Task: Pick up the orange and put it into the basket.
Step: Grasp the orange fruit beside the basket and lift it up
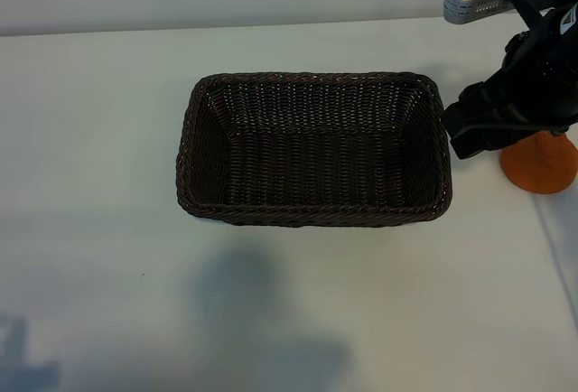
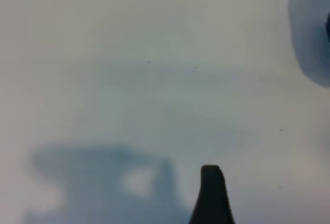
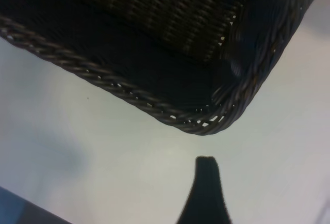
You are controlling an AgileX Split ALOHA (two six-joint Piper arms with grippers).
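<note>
White surface under all: right pincer hung spread above orange, ungrasped, basket beside pincer empty.

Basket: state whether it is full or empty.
Empty. The basket shows only bare weave inside; the orange sits on the table beside it.

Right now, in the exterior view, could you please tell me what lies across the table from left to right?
Bare table → basket → right arm, above the orange at the right edge.
</note>
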